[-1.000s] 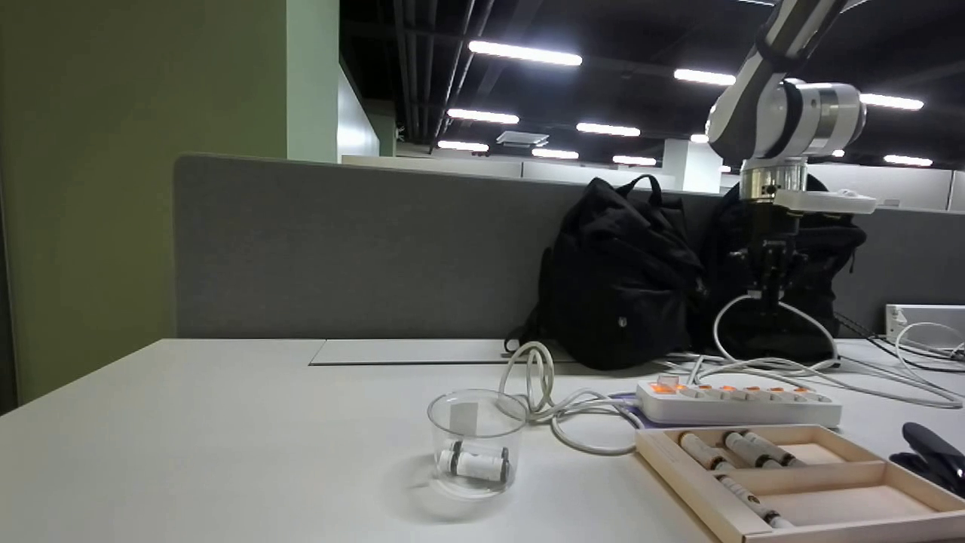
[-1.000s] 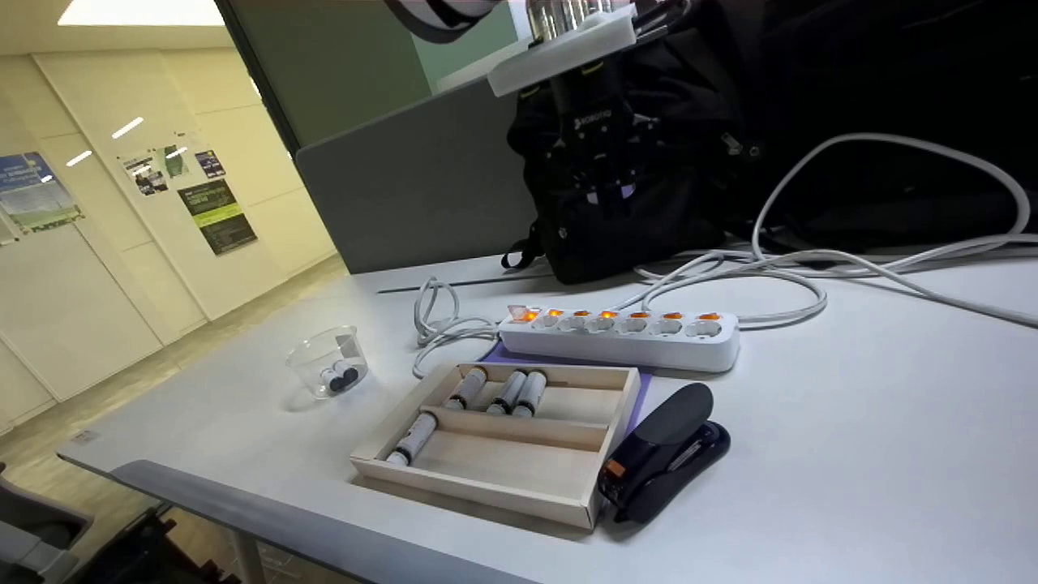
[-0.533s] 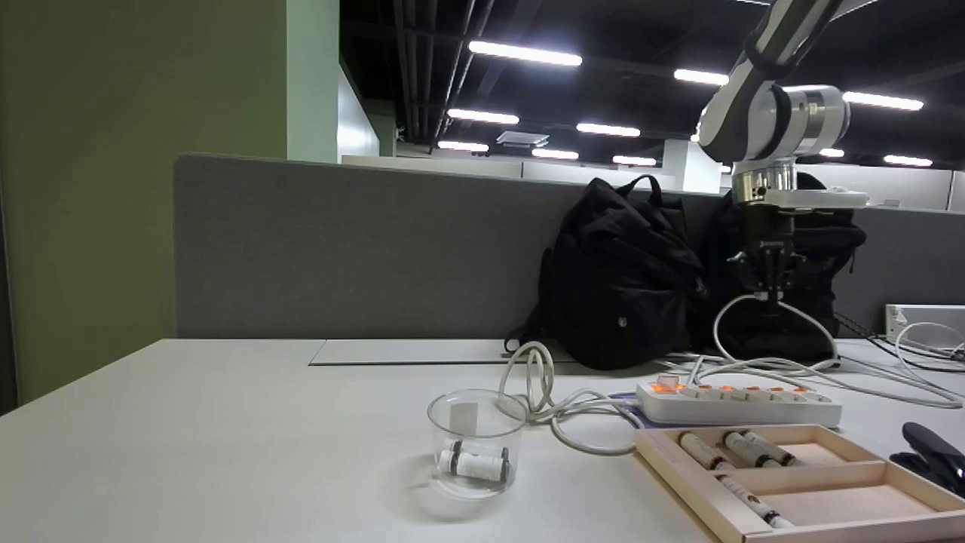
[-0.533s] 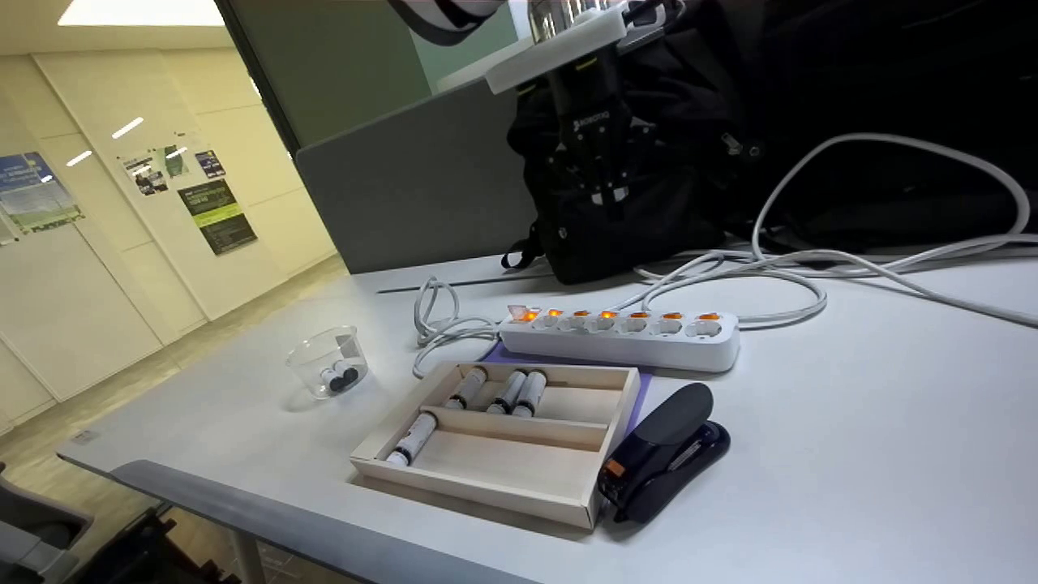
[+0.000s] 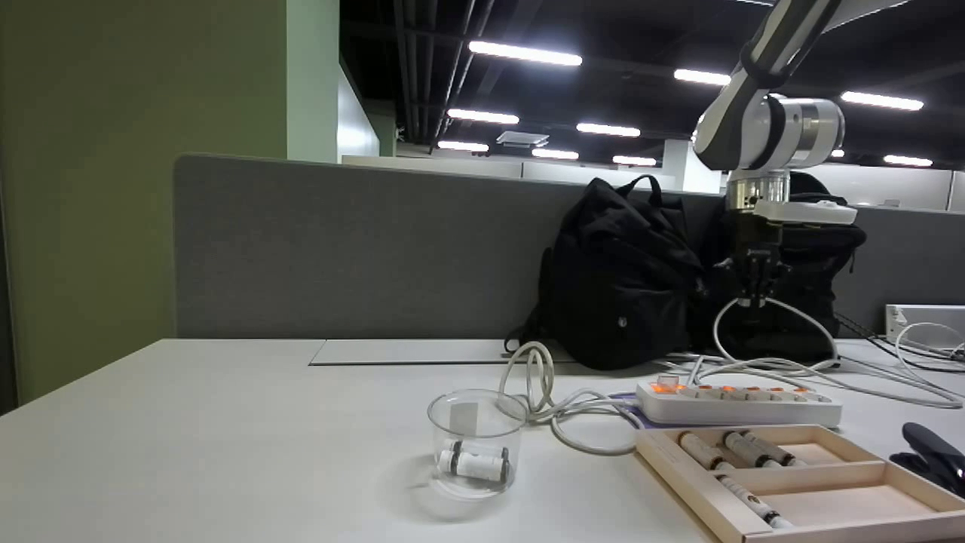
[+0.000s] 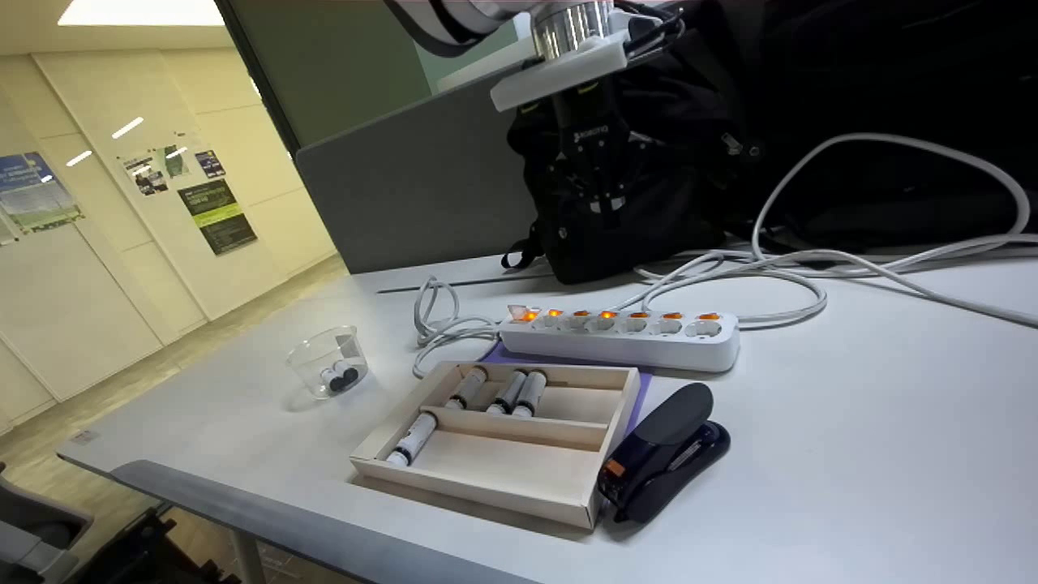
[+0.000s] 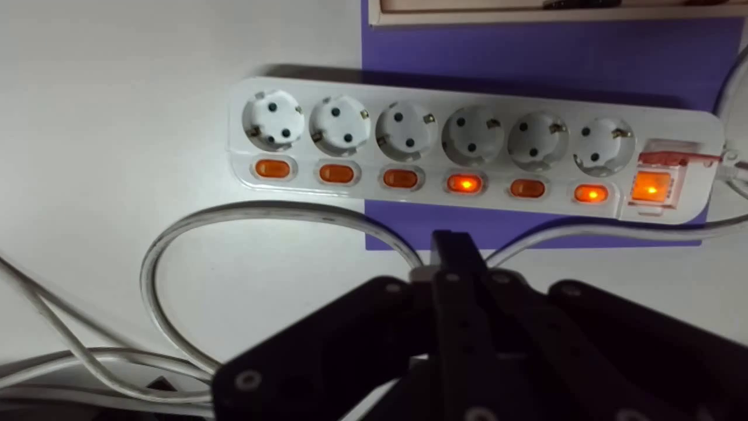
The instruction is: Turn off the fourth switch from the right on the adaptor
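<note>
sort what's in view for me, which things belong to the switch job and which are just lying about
For the job:
white adaptor
fourth switch from the right, lit
gripper, shut

Just lying about:
wooden tray
four small white tubes in it
clear cup
black stapler
two black backpacks
purple sheet

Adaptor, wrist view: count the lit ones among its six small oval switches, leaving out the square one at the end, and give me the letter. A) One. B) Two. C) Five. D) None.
B: in the wrist view only the fourth oval switch from the left and the sixth oval switch from the left glow, while the other four oval switches are dull orange.
</note>
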Action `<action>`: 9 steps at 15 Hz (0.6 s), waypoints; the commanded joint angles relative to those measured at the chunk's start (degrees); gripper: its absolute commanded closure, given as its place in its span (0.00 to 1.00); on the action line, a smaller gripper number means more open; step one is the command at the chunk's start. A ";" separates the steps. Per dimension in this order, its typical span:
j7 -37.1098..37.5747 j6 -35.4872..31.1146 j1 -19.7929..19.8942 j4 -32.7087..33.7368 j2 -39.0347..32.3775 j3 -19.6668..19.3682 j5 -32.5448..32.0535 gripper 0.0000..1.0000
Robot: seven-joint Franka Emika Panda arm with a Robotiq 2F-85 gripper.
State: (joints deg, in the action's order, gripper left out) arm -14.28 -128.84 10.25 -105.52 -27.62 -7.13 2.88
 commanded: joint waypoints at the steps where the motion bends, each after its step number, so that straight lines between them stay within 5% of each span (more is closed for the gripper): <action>1: -1.64 -4.08 2.69 2.08 -3.79 3.30 4.39 1.00; 9: -2.92 -1.24 5.75 6.00 -11.62 6.42 9.49 1.00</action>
State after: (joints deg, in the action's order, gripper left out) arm -16.99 -132.18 14.32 -103.14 -36.47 -1.78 11.11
